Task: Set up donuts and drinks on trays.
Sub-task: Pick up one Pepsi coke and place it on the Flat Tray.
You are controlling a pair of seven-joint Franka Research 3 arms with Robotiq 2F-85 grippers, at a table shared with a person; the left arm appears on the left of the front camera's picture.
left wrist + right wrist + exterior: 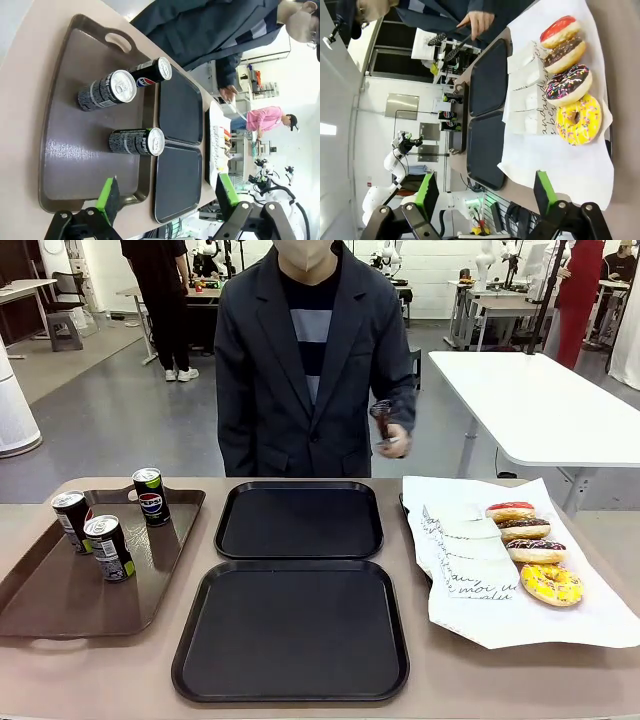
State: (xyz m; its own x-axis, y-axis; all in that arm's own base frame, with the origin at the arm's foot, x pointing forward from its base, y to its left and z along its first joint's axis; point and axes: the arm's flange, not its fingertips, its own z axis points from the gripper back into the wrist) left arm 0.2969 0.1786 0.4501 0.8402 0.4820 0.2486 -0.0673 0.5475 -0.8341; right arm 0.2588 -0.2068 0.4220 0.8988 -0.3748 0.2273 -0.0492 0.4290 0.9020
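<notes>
Over the bench's near edge, the left claw is hovering wide open and empty, aiming at the brown tray. The right claw is hovering open and empty too, short of the white paper. Mid-bench, the near black tray is lying bare, awaiting items. Toward the left edge, three cans are standing upright, likely stock for the left arm. Toward the right edge, four donuts are lying in a row for the right arm. Behind, the far black tray is sitting bare. Past the far edge, a person's hand is holding tongs, probably for donuts.
</notes>
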